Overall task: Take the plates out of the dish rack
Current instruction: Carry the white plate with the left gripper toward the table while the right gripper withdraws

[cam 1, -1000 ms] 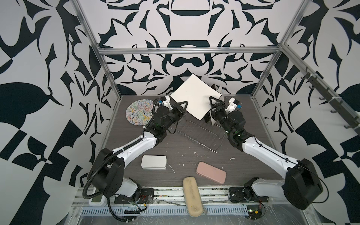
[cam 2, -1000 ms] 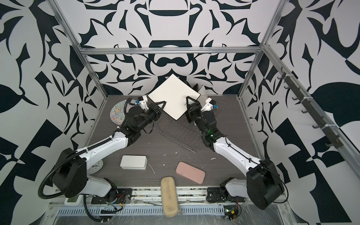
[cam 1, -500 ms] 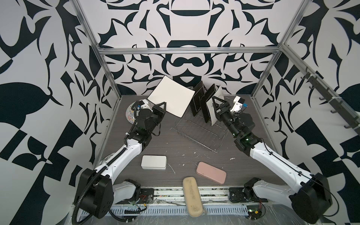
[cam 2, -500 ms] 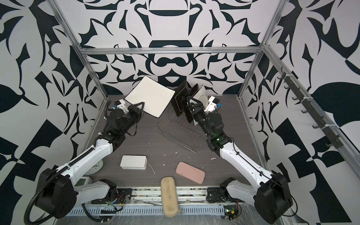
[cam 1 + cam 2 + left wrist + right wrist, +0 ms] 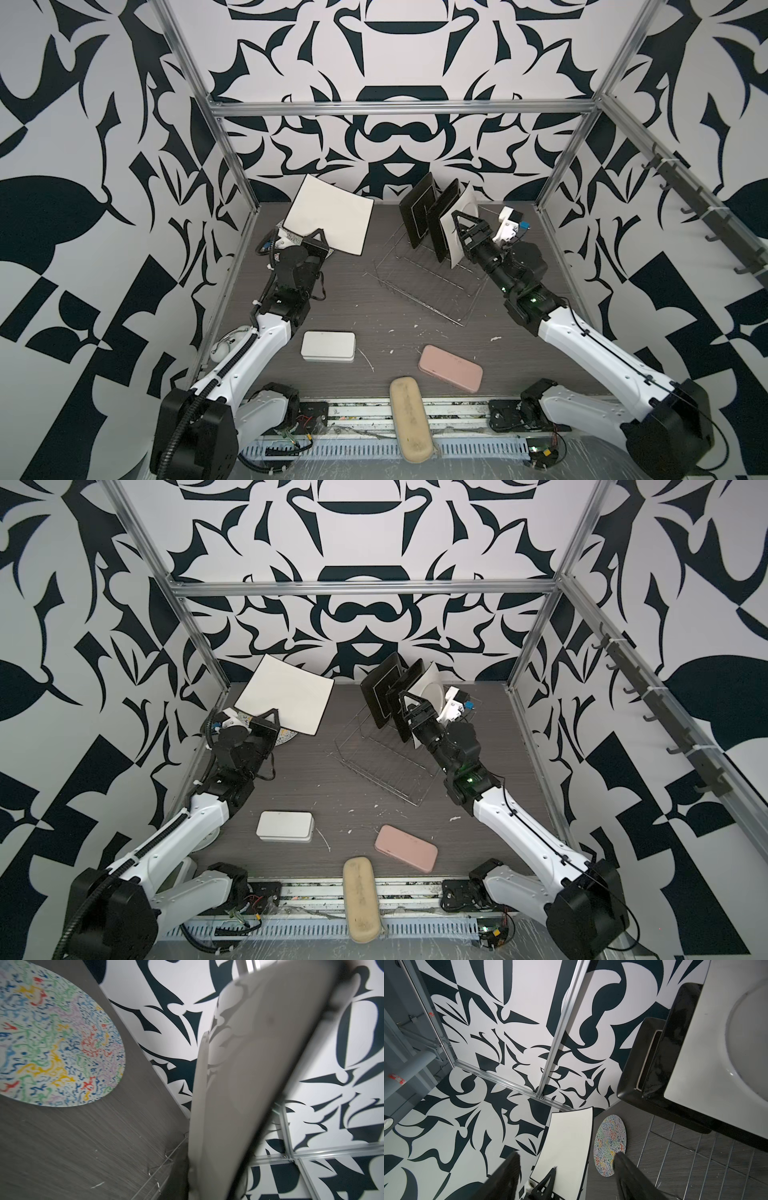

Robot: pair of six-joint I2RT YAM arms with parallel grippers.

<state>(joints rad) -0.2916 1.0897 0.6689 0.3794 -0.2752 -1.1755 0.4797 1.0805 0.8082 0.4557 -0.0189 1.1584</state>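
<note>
A second ago the white-backed square plate (image 5: 328, 216) hung over the dish rack (image 5: 424, 286) between both arms. Now the left gripper (image 5: 319, 237) has swung it to the far left corner of the worktop (image 5: 374, 328). There it hangs tilted above the round squiggle plate (image 5: 52, 1043), which lies flat. So this plate is clear of the rack but not yet set down. I judge the step in hand is laying it on or beside the round one, which would make two of five unloaded.

The left jaws are pinched nearly shut on the plate's near edge (the left wrist view shows its pale surface close up, with the round plate beside it). The right gripper (image 5: 470, 224) has spread its jaws wider over the same second, and they stand well apart with nothing between them. In the right wrist view the gap frames the wall, the carried plate and the round plate beyond.

It hovers just beside the three plates left standing in the rack toward the far right — two black square plates (image 5: 419, 216) and a second white-backed plate (image 5: 716, 1043) nearest it. Whether a finger touches that one I cannot tell.
</note>
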